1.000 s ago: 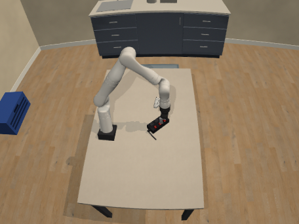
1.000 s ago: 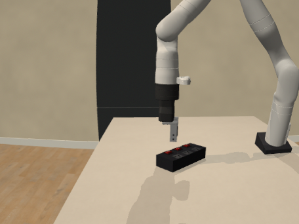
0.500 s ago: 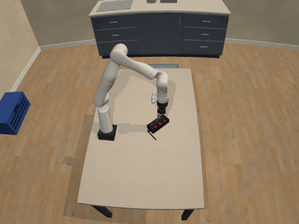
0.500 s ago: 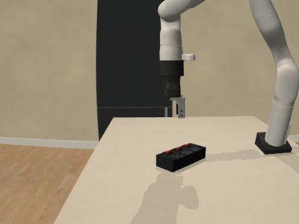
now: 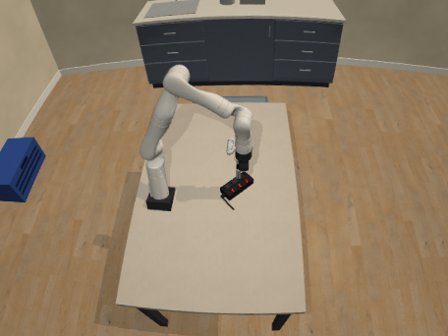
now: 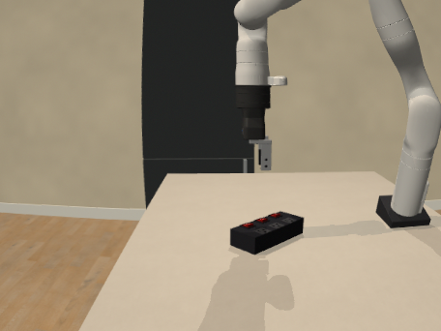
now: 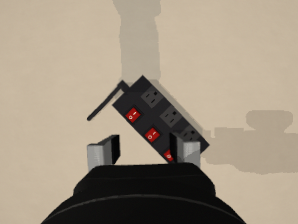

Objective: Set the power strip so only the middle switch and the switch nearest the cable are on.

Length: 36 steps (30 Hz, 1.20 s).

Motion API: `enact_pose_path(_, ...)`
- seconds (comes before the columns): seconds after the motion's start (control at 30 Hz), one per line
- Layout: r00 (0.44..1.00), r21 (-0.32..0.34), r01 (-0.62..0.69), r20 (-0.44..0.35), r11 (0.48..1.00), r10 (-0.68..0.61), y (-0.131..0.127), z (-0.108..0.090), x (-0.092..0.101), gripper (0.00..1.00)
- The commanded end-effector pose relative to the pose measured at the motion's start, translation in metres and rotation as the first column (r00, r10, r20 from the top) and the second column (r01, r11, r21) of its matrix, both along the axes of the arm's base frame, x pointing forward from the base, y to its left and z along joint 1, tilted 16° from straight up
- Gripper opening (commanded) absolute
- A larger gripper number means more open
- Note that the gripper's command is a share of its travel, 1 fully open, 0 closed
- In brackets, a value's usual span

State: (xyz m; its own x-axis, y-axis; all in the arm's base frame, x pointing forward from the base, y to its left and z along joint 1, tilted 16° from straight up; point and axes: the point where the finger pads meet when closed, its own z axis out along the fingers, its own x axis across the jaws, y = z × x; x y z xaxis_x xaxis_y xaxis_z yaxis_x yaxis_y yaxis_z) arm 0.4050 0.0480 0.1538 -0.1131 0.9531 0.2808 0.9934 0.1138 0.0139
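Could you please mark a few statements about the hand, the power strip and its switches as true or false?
1. The hand is open and holds nothing. True.
2. The power strip is lifted clear of the table. False: it lies flat on the table, right way up.
3. The strip carries three red switches in a row. True.
4. The hand's fingers are pressing on the middle switch. False: the exterior view shows them well above the strip, touching nothing.
5. The cable leaves the end of the strip farthest from the hand in the wrist view. True.
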Motion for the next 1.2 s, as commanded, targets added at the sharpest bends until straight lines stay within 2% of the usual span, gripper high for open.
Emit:
enact_pose_path(0.0,1.000,0.000,0.001,0.002,1.000,-0.001,0.000,0.001,0.000,1.00)
enact_pose_path(0.6,0.998,0.000,0.055,-0.017,0.998,-0.055,0.001,-0.001,-0.002,1.00)
enact_pose_path(0.93,0.971,-0.008,0.227,-0.077,0.974,-0.227,0.006,-0.008,-0.009,1.00)
enact_pose_path(1.0,0.971,-0.008,0.227,-0.077,0.974,-0.227,0.006,-0.008,-0.009,1.00)
enact_pose_path(1.17,0.925,-0.023,0.359,-0.123,0.933,-0.359,0.010,-0.012,-0.014,1.00)
